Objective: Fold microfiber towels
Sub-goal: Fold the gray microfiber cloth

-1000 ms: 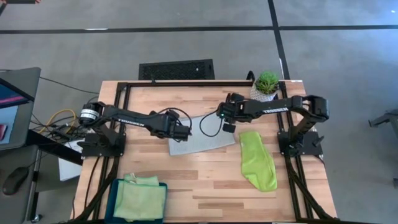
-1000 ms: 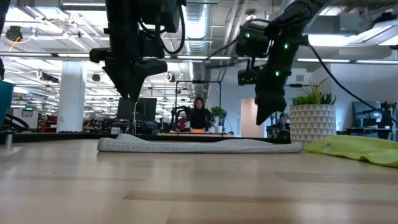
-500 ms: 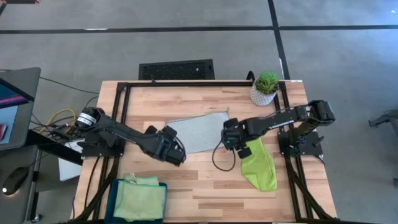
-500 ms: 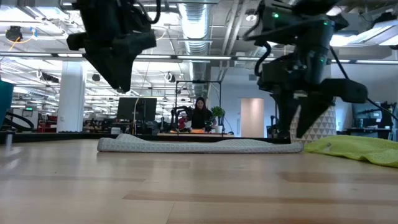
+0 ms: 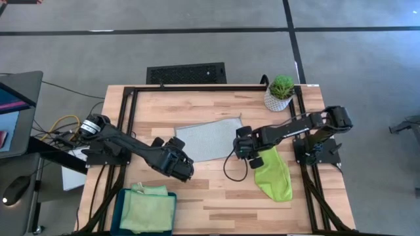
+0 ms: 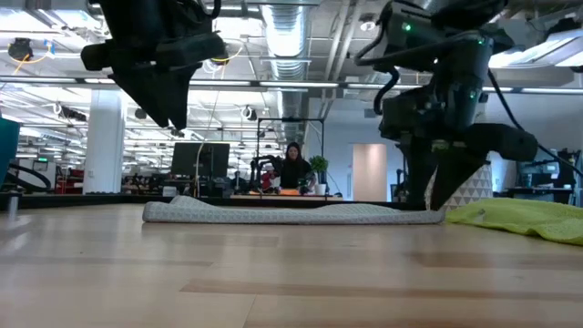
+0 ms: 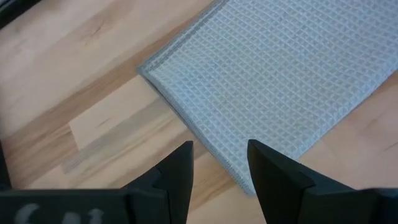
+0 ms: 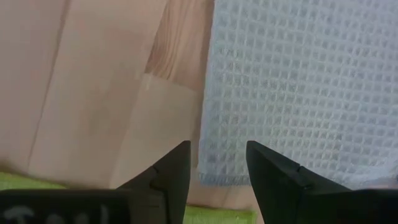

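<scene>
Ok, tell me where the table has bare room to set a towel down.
Bare wood lies behind the grey towel, toward the potted plant, and along the near edge between the teal bin and the lime towel. The middle is crowded: the left gripper and right gripper flank the grey towel.

Waffle-weave matt grey-green cloth towel [image 7: 273, 74], smooth pale wooden table [image 5: 216, 190], soft lime green cloth [image 5: 274, 177], teal plastic bin [image 5: 121, 208]
</scene>
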You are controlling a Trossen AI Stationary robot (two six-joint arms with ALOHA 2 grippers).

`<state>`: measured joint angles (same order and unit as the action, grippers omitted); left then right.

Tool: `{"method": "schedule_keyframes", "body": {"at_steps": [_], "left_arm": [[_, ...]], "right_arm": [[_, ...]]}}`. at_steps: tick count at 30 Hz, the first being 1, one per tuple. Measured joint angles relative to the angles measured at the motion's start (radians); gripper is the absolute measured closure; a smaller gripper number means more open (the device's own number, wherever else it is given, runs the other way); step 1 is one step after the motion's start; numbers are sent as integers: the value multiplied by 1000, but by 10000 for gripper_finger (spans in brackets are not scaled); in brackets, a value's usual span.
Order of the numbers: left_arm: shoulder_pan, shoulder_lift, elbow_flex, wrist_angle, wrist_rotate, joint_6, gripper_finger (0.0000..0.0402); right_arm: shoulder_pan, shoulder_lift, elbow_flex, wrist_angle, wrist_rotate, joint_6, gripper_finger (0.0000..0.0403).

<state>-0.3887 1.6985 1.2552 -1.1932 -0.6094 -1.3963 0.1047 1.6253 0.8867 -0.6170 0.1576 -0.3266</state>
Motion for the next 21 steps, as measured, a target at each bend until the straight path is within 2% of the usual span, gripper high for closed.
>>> {"method": "schedule_keyframes", "body": {"at_steps": [2, 6, 14, 18, 21], "left_arm": [[-1, 0, 0, 4, -1, 0, 258], [-1, 0, 0, 8, -1, 0, 258], [-1, 0, 0, 12, 0, 0, 258], [-1, 0, 0, 11, 0, 0, 258], [-1, 0, 0, 11, 0, 2, 258]], "right_arm": [[0, 26, -11, 42, 2, 4, 227], [0, 44, -24, 32, 54, -8, 227], [-6, 60, -23, 20, 79, 15, 235], [-5, 63, -24, 28, 129, 40, 268], [-13, 65, -14, 36, 187, 63, 319]]}}
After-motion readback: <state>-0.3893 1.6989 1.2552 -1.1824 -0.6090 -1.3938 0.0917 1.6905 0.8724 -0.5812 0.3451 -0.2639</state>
